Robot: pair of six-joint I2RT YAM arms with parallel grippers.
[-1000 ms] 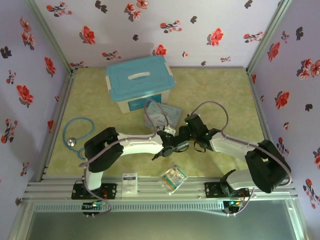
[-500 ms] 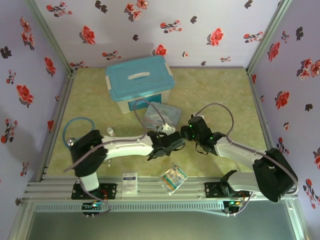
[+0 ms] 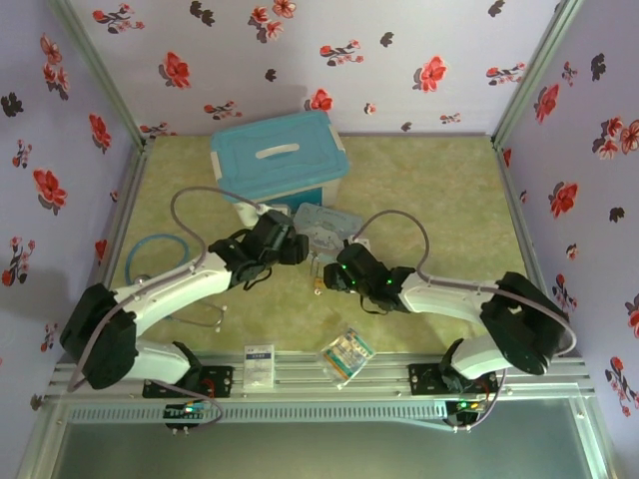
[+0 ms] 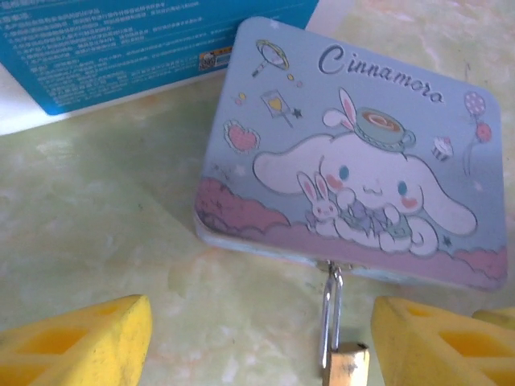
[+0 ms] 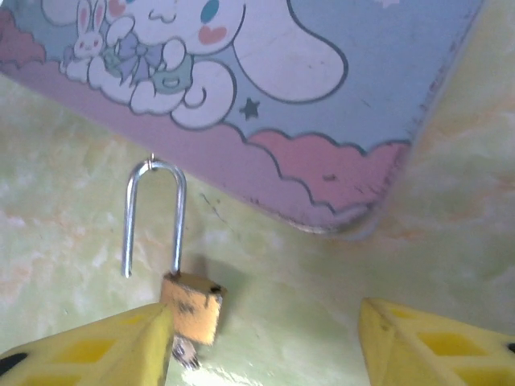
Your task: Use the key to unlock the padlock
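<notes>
**Padlock hanging unlatched on the tin; both grippers released.**

You had the left gripper (image 4: 261, 342) with its jaws spread wide and grasping nothing. The padlock (image 4: 344, 366) hung at six o'clock from the edge of the tin (image 4: 354, 161). The right gripper (image 5: 265, 330) was likewise released, and the brass body sat just beside its nine-o'clock finger (image 5: 96, 346); you could not tell if they touched. The nine-o'clock leg of the shackle (image 5: 180, 225) stood free. The key (image 5: 183, 352) projected from the body at six o'clock.

Soft even light, faint shadows, mild blur
</notes>
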